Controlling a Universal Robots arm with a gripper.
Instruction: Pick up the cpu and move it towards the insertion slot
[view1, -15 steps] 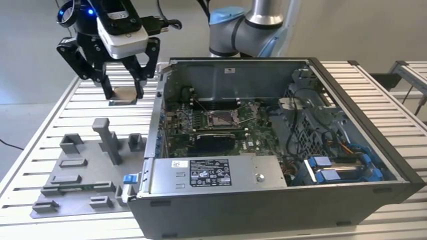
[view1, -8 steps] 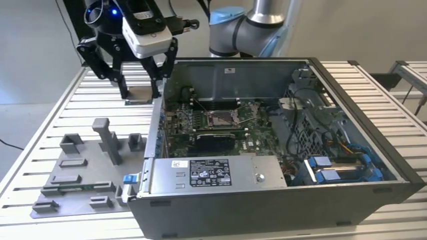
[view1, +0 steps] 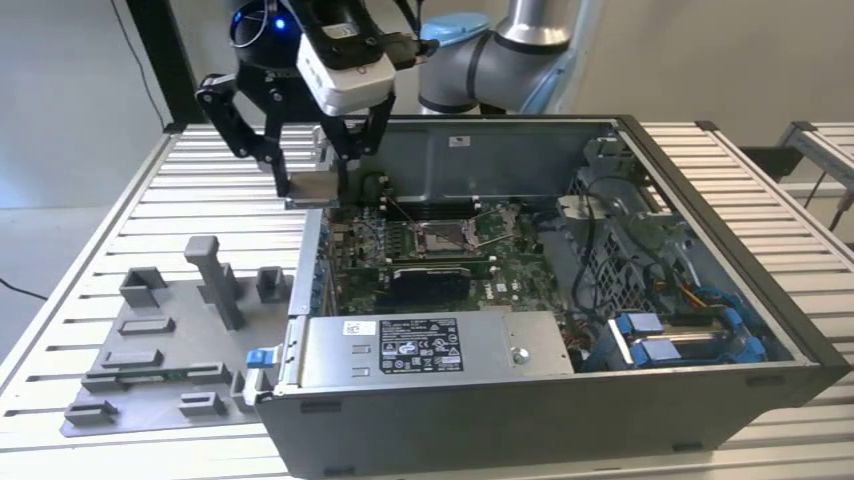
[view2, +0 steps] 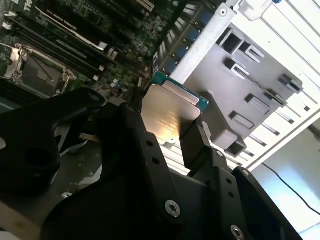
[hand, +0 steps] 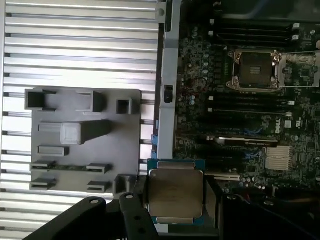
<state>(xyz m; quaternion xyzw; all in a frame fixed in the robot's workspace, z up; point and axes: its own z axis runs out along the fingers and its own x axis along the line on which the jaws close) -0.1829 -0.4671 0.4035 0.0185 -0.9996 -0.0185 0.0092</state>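
My gripper (view1: 311, 188) is shut on the cpu (view1: 308, 190), a thin square chip with a silvery top. It hangs in the air over the computer case's wall on the exterior view's left. In both wrist views the cpu (view2: 170, 112) (hand: 175, 192) sits flat between the black fingers (view2: 200, 137), its green edge showing. The insertion slot (view1: 441, 237) is a square socket with a silver frame on the green board inside the case, to the exterior view's right of the gripper and lower. The slot (hand: 255, 70) (view2: 37, 75) stands uncovered, with its lever frame raised.
The open computer case (view1: 694, 180) lies on a slatted metal table (view1: 120, 220). A grey fixture plate (view1: 160, 345) (hand: 82, 140) with blocks and a post stands beside the case. Inside are a power supply (view1: 427, 345), memory slots (hand: 250, 30) and blue cables (view1: 667, 340).
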